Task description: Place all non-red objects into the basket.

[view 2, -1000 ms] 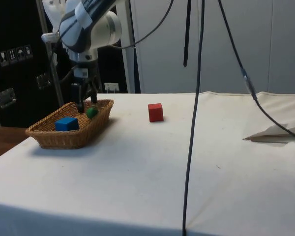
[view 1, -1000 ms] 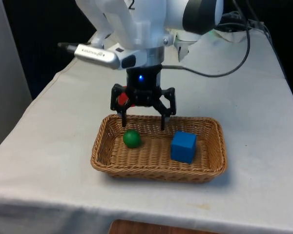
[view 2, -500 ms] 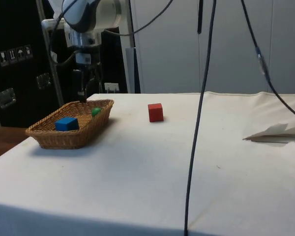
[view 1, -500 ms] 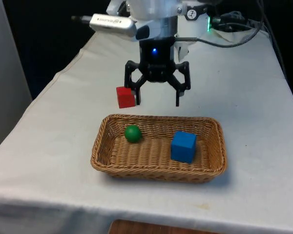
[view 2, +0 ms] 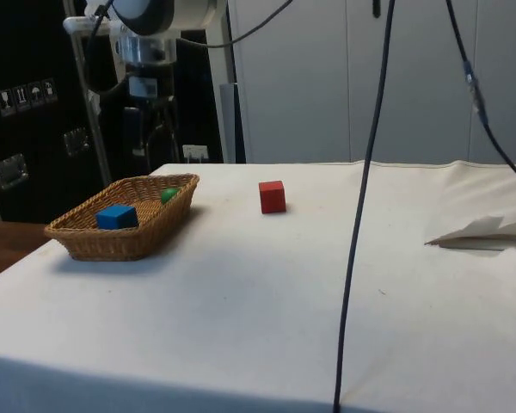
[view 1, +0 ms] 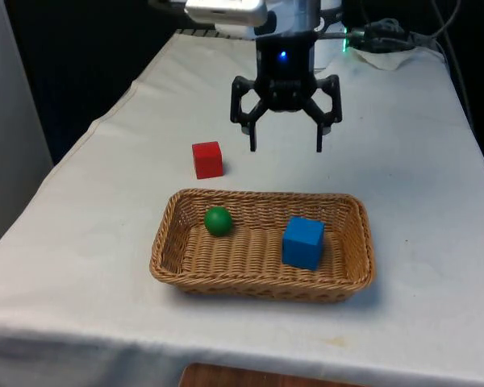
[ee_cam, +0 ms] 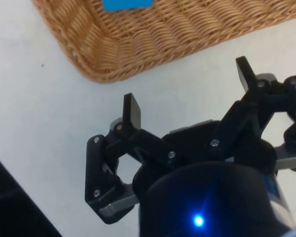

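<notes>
A wicker basket (view 1: 166, 239) (view 2: 86, 237) (ee_cam: 138, 44) stands near the table's front edge. Inside it lie a green ball (view 1: 218, 221) (view 2: 168, 194) and a blue cube (view 1: 303, 242) (view 2: 116, 217) (ee_cam: 126, 4). A red cube (view 1: 207, 159) (view 2: 272, 196) sits on the cloth beyond the basket, towards the front view's left. My gripper (view 1: 285, 148) (view 2: 144, 146) (ee_cam: 190, 94) hangs open and empty, high above the cloth behind the basket and to the right of the red cube in the front view.
Black cables (view 2: 361, 215) hang down across the side view. A crumpled white sheet (view 2: 486, 232) lies at the table's far end in that view. Cables and gear (view 1: 387, 40) lie at the back of the table.
The gripper has risen out of the basket and drawn back over the cloth behind it, staying open. The green ball now rests a little further back in the basket.
</notes>
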Robot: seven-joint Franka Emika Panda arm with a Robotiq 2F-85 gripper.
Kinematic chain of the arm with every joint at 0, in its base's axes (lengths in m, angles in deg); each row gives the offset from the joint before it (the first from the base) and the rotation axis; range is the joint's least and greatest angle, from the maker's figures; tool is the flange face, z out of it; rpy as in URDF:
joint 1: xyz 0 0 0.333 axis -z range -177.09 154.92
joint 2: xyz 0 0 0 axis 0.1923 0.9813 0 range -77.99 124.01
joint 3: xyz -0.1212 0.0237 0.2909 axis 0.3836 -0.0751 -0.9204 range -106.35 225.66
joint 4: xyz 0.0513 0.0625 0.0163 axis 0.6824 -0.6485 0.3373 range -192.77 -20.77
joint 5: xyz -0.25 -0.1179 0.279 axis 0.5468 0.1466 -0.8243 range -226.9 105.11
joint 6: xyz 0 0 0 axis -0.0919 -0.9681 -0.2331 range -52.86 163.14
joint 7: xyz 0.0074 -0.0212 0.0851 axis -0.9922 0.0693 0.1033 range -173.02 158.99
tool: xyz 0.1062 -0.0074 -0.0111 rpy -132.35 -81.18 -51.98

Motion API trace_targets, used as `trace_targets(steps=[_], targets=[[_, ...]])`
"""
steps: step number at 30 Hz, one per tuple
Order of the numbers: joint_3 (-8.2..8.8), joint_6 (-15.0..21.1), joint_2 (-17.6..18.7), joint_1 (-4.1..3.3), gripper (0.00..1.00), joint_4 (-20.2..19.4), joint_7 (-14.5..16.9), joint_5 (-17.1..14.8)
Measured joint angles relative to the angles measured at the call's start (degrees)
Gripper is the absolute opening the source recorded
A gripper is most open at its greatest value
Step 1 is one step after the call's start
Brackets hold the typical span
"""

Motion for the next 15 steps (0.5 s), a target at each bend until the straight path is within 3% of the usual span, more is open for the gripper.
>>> trace_targets(steps=[15], targets=[[-1.20, -0.4, -5.2, -1.20, 1.00, -3.6, -1.0, 2.2]])
